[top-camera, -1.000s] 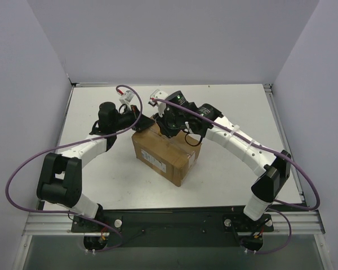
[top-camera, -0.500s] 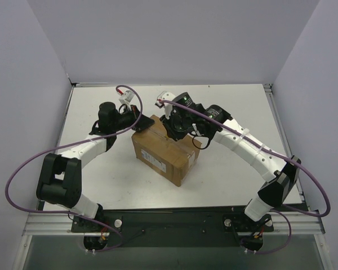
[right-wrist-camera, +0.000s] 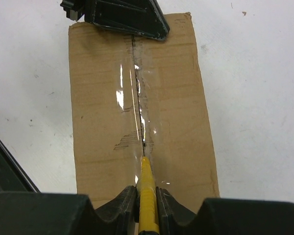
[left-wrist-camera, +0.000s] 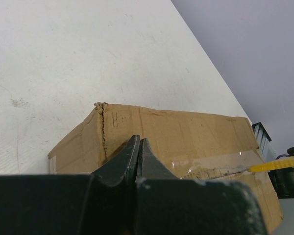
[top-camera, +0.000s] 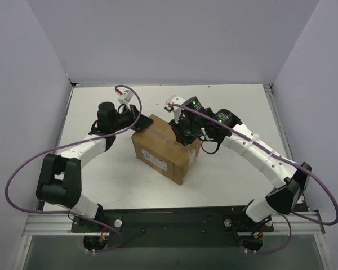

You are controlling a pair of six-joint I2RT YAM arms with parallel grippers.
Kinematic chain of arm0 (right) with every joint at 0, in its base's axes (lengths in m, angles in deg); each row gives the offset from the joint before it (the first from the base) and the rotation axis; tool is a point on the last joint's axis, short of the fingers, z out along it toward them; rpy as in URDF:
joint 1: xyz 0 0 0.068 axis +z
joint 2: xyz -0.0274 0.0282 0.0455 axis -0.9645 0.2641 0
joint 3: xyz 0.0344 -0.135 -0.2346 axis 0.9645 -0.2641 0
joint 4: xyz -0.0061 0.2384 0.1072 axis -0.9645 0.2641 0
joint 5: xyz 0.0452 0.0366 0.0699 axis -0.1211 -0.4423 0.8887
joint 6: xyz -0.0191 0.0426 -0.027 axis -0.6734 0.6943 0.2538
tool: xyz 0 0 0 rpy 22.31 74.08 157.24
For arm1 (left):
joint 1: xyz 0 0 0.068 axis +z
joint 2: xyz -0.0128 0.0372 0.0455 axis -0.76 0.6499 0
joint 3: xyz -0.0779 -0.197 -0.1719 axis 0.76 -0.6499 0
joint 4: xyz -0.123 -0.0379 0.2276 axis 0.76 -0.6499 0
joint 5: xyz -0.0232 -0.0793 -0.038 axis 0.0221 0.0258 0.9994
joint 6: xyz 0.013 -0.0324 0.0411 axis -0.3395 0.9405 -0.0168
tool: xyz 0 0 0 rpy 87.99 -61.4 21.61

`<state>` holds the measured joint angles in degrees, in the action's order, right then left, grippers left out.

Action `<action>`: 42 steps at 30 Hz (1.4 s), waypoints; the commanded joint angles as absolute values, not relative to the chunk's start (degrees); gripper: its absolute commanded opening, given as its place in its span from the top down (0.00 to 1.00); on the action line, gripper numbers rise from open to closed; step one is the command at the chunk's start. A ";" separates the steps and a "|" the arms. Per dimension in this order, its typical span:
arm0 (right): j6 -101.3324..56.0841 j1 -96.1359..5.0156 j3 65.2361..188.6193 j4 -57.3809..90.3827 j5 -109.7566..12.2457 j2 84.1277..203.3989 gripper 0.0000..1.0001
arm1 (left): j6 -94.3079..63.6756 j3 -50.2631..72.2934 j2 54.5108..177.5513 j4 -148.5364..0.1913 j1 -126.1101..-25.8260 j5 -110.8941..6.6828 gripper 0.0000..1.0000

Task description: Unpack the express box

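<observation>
White table (top-camera: 231, 109) and pale lilac walls (top-camera: 174, 39) are filling the overhead view. The express box (top-camera: 160, 152) is lying in the middle of the table, between the two pincers, with its flaps closed. The left pincer (top-camera: 139, 121) is sitting over one end of the box top with its jaws pressed together and nothing between them; whether it is touching the cardboard I cannot tell. The right pincer (right-wrist-camera: 147, 192) is clamped on a thin yellow tool (right-wrist-camera: 146, 174), and the tip of this tool is touching the clear tape seam (right-wrist-camera: 138, 98) just ahead of the fingers. From above, the tool is hidden under the right wrist, and the seam is hard to make out. The left wrist camera is catching the tool only at its right edge, cut off by the frame. Only the overhead view is showing a pale label (top-camera: 156, 161) on the side of the box; its print is too small to read. In the right wrist view the fingers are hiding the box end nearest to them.
</observation>
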<state>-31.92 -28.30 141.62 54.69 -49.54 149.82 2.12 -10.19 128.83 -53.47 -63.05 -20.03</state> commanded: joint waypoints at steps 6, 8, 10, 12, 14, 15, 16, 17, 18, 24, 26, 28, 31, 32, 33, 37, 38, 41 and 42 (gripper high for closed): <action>-30.85 -30.48 139.27 60.20 -49.54 144.51 1.00 | -2.55 -9.65 131.42 -62.21 -61.25 -25.30 1.00; -30.93 -31.00 139.10 60.73 -49.37 143.72 1.00 | -2.72 -9.74 131.59 -62.21 -61.25 -25.39 1.00; -30.93 -31.44 138.66 61.78 -48.93 143.02 1.00 | -2.81 -9.65 131.68 -62.30 -61.25 -25.39 1.00; -31.11 -32.32 137.78 62.22 -48.31 142.05 1.00 | -2.99 -9.65 131.94 -62.39 -61.25 -25.39 1.00; -31.20 -33.02 137.17 62.49 -47.87 141.35 1.00 | -3.25 -9.65 132.03 -62.30 -61.25 -25.47 1.00; -31.37 -33.55 136.47 62.57 -47.70 141.08 1.00 | -3.34 -9.56 132.03 -62.48 -61.25 -25.47 1.00; -31.55 -33.73 136.11 62.75 -47.35 140.82 1.00 | -3.43 -9.65 132.03 -62.48 -61.25 -25.39 1.00; -31.98 -33.90 135.76 62.84 -47.17 140.21 1.00 | -3.60 -9.56 132.12 -62.56 -61.16 -25.47 1.00; -32.25 -34.17 135.15 62.93 -47.08 139.94 1.00 | -3.60 -9.56 132.12 -62.57 -61.25 -25.39 1.00; -34.18 -34.78 133.39 63.89 -46.55 137.48 1.00 | -4.04 -9.48 132.64 -62.48 -61.25 -25.47 1.00; -34.45 -35.57 132.60 64.59 -46.38 136.86 1.00 | -4.22 -9.12 132.82 -62.74 -61.33 -25.47 1.00; -34.62 -36.10 131.63 64.86 -46.03 135.82 1.00 | -4.66 -8.77 133.00 -62.92 -61.25 -25.56 1.00; -34.80 -36.98 130.84 65.65 -45.85 134.67 1.00 | -5.27 -8.42 133.17 -63.36 -61.33 -25.65 1.00; -34.89 -37.42 130.31 65.65 -45.68 134.32 1.00 | -5.36 -8.33 133.26 -63.62 -61.33 -25.74 1.00; -35.06 -37.42 129.96 65.83 -45.67 134.05 1.00 | -5.45 -8.24 133.35 -63.62 -61.33 -25.74 1.00; -35.24 -38.21 128.99 66.09 -45.24 133.00 1.00 | -6.06 -8.24 133.44 -63.97 -61.33 -25.83 1.00; -35.33 -38.30 128.73 66.18 -45.23 132.73 1.00 | -6.15 -8.24 133.52 -64.06 -61.33 -25.83 1.00; -35.33 -38.83 128.64 66.97 -44.97 132.20 1.00 | -6.33 -8.07 133.70 -64.24 -61.33 -25.83 1.00; -35.41 -39.09 128.38 67.14 -44.88 132.03 1.00 | -6.33 -7.89 133.88 -64.24 -61.33 -25.83 1.00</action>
